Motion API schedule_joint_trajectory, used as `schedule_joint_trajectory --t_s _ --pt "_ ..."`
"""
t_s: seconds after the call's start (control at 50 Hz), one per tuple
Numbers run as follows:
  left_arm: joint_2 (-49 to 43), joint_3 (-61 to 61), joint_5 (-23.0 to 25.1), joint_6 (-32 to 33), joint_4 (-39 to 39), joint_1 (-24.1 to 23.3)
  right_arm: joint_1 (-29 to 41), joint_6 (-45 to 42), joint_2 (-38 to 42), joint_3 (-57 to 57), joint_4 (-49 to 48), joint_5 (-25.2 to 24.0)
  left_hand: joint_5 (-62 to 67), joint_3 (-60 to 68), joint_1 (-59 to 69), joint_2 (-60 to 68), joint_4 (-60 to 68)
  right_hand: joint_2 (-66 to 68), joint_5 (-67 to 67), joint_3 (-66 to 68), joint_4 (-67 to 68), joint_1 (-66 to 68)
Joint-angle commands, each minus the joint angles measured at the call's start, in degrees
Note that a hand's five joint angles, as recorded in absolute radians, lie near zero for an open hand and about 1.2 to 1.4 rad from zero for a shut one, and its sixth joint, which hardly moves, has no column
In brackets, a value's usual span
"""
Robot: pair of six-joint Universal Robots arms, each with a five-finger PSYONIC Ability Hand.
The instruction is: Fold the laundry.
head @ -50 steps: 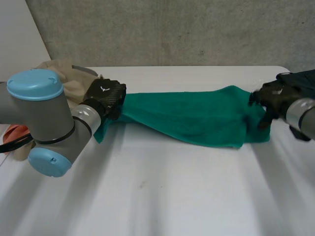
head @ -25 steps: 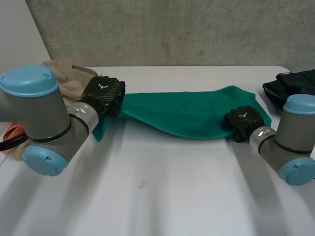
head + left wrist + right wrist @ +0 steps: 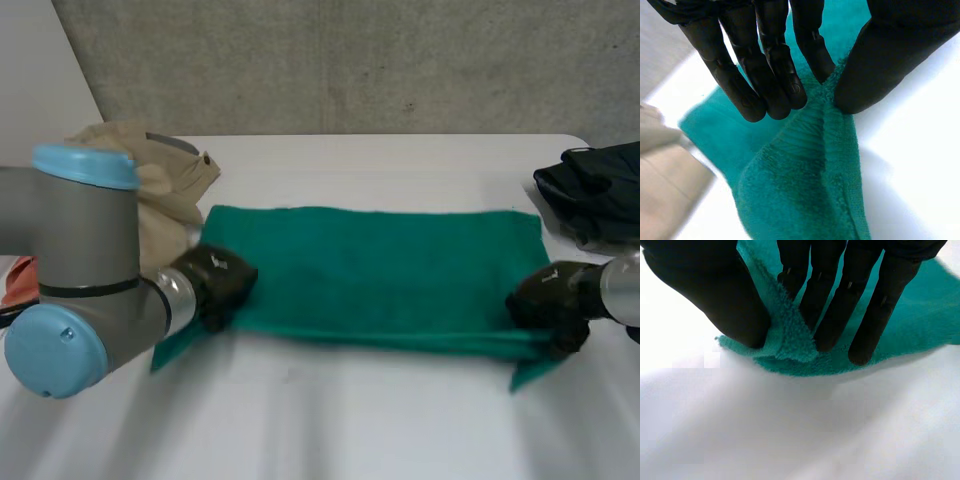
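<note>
A green towel point(image 3: 370, 270) lies spread flat across the middle of the white table point(image 3: 330, 420), its long side running left to right. My left hand point(image 3: 215, 285) sits at the towel's near left corner. In its wrist view the left hand point(image 3: 790, 60) pinches a ridge of the green towel point(image 3: 805, 175) between the fingers and the thumb. My right hand point(image 3: 545, 300) is at the near right corner. There the right hand point(image 3: 840, 285) pinches a fold of the towel point(image 3: 790, 340) between thumb and fingers.
A beige garment point(image 3: 160, 185) is heaped at the table's far left, with something orange point(image 3: 25, 275) beside it at the left edge. A dark garment point(image 3: 595, 190) lies at the far right edge. Bare table stretches along the front.
The right hand came down on the towel's right end and shut on it. Both hands then drew toward the front, and the bunched towel now lies spread flat.
</note>
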Motion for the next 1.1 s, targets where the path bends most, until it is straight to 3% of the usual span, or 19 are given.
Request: schedule_joint_trajectory --t_s 0.02,0.1,0.18,0.28,0.38,0.56,0.72,0.86,1.06,1.1 --pt "-5.3 7.4 -1.9 7.2 -5.7 -1.6 0.9 -5.0 5.9 -7.7 3.3 1.6 13.4 11.9 16.7 11.5 11.5 12.7 13.0 12.1 11.6 15.9" --pt "-8.2 18.0 -4.6 7.1 -2.0 -1.2 2.5 -0.2 8.2 -16.9 -3.0 3.9 13.4 11.9 16.7 11.5 11.5 12.7 13.0 12.1 11.6 15.9" --pt "-10.3 31.8 -5.4 7.0 4.9 -0.3 3.3 6.8 8.1 -26.6 -16.2 4.9 13.4 11.9 16.7 11.5 11.5 12.7 13.0 12.1 11.6 15.9" --pt "-8.3 45.9 -5.2 4.2 21.1 1.2 4.0 14.9 3.6 -31.3 -42.7 5.0 13.4 11.9 16.7 11.5 11.5 12.7 13.0 12.1 11.6 15.9" --pt "-5.5 49.3 -5.6 -0.4 33.8 1.2 4.4 20.2 -0.6 -29.0 -63.1 6.0 13.4 11.9 16.7 11.5 11.5 12.7 13.0 12.1 11.6 15.9" --pt "-3.3 44.2 -5.8 -1.3 25.5 2.5 3.6 22.2 -0.8 -28.8 -51.1 4.2 13.4 11.9 16.7 11.5 11.5 12.7 13.0 12.1 11.6 15.9" --pt "-2.0 25.6 -5.5 -1.4 22.4 3.5 2.6 22.4 1.5 -20.5 -41.4 -2.7 13.4 11.9 16.7 11.5 11.5 12.7 13.0 12.1 11.6 15.9" --pt "-5.2 10.3 -3.9 -1.2 22.8 3.3 0.8 21.6 6.4 -8.2 -39.3 -6.5 13.4 11.9 16.7 11.5 11.5 12.7 13.0 12.1 11.6 15.9" --pt "-11.3 5.4 -2.7 1.6 23.9 3.5 -1.3 24.6 13.6 -4.2 -38.4 -4.9 13.4 11.9 16.7 11.5 11.5 12.7 13.0 12.1 11.6 15.9" --pt "-11.3 5.4 -2.8 1.8 23.8 3.9 -1.6 27.2 13.9 -4.3 -37.2 -3.2 13.4 11.9 16.7 11.5 11.5 2.0 2.3 1.4 0.9 5.2"
